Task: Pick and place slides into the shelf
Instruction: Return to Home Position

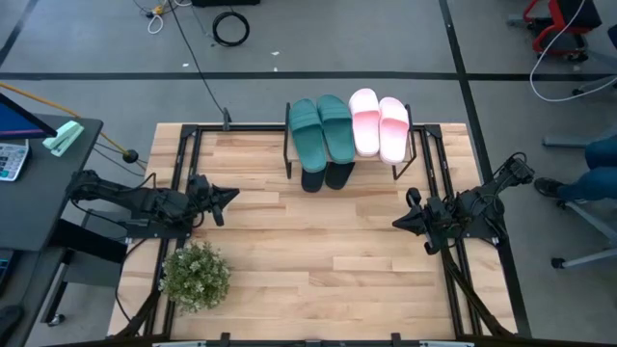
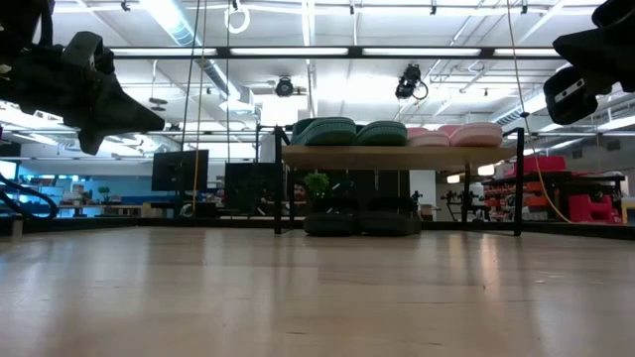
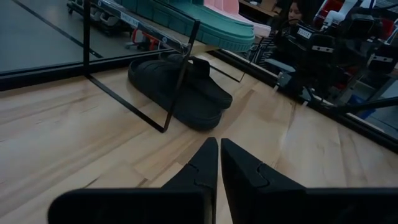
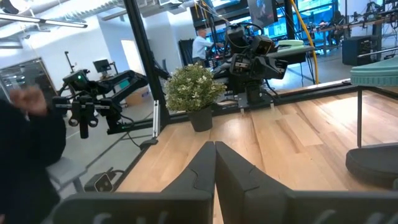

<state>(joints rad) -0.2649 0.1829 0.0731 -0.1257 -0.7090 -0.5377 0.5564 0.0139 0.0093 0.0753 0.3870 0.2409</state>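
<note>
The shelf (image 1: 405,145) stands at the table's far middle. Two teal slides (image 1: 322,130) and two pale pink slides (image 1: 379,123) lie on its plank top. Two black slides (image 1: 325,176) lie on the table under it; they also show in the left wrist view (image 3: 180,90). My left gripper (image 1: 231,196) is shut and empty above the table's left side. My right gripper (image 1: 397,223) is shut and empty above the table's right side. Both hang clear of the table in the low view.
A small potted plant (image 1: 196,277) stands at the table's near left corner. A black frame (image 1: 183,154) runs along the table's edges. A person's legs (image 1: 588,178) show beyond the right edge. Bare tabletop (image 1: 318,251) lies between the grippers.
</note>
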